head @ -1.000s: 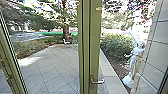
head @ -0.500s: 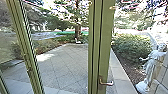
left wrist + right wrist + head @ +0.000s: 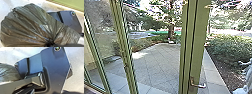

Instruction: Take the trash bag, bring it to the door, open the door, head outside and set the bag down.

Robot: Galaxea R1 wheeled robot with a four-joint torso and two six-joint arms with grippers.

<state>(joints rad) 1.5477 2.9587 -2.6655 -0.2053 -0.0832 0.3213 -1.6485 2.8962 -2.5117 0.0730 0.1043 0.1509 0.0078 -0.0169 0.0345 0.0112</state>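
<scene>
Can't tell for left gripper (image 3: 53, 44) or right gripper, apart or together, sorry. Right by the left wrist, looking at bag (image 3: 25, 25), all bunched up at the neck (image 3: 49, 43). Probably more bulky than heavy, soft, kinda slippery, easy to tear. Best to grab by that neck, not by the baggy side. Further out, at door (image 3: 201, 37) with handle (image 3: 199, 85), then on to paving (image 3: 156, 62).
</scene>
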